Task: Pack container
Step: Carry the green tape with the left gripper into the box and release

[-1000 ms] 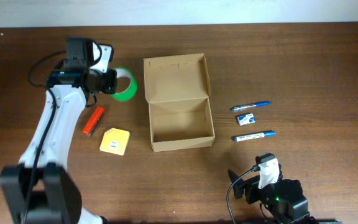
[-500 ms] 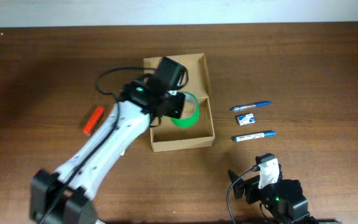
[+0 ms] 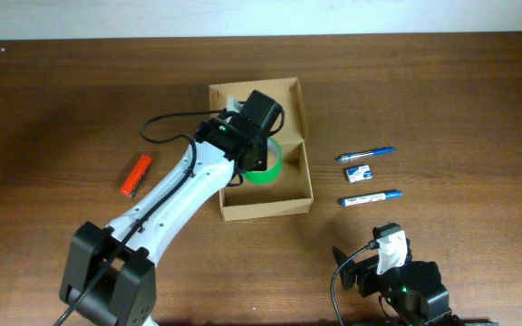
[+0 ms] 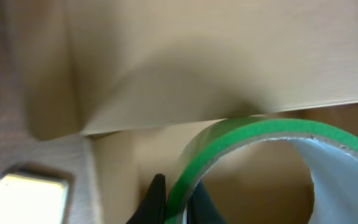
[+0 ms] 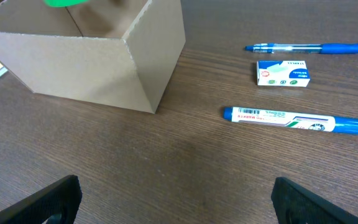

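Note:
The container is a tan cardboard box with its flap lid open, at the table's middle. My left gripper is above it, shut on a green tape roll and holding it tilted above the box. In the left wrist view my gripper pinches the roll's wall, with the box's inner wall behind. My right gripper rests open and empty at the front edge. In the right wrist view it is over bare table, and the box stands ahead to the left.
A blue pen, a small white packet and a blue marker lie right of the box; they also show as the pen, the packet and the marker. An orange item lies left. A yellow pad lies beside the box.
My left arm has swung from the far left over to the box, carrying the green tape roll, and now holds it lower, above the box. The right arm has not moved.

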### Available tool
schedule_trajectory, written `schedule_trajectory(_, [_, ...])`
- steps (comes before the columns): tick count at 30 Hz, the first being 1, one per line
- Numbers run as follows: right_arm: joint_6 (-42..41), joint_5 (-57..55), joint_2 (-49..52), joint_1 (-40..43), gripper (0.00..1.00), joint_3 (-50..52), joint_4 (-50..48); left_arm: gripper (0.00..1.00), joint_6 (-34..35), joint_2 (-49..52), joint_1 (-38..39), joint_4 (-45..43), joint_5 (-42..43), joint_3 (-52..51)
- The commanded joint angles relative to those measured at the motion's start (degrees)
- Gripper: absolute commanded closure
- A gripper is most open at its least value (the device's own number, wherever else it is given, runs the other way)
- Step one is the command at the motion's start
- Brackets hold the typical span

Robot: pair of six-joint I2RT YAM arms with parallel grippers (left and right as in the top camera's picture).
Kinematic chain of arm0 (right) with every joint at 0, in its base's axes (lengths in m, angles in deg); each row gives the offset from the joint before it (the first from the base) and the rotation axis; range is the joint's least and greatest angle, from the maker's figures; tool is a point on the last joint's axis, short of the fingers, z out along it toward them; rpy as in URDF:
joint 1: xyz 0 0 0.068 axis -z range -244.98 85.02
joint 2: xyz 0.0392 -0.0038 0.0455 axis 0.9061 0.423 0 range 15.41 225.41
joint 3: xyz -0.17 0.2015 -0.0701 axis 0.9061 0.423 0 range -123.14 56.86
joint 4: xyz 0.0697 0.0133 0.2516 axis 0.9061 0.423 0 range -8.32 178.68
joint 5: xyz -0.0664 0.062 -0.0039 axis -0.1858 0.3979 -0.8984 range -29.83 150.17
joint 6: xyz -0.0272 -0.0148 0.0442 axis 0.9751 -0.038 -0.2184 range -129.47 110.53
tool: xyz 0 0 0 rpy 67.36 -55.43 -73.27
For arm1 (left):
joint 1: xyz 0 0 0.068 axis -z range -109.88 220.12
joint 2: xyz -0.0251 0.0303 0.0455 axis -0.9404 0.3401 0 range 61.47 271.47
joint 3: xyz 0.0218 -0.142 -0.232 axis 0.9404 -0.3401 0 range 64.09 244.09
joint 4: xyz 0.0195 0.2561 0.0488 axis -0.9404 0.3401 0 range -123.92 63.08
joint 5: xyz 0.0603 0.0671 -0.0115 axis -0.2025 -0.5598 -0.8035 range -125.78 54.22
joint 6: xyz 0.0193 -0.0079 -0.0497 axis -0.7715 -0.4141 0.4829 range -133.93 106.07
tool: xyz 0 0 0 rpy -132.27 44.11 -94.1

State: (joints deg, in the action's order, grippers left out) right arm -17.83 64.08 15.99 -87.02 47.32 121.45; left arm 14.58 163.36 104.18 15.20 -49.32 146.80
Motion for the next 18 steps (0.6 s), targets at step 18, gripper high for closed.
schedule_trajectory(18, [0.4, -0.1, -0.4, 0.3, 0.01, 0.3, -0.1, 0.69, 0.2, 4.1, 5.7, -3.9, 1.7, -0.2])
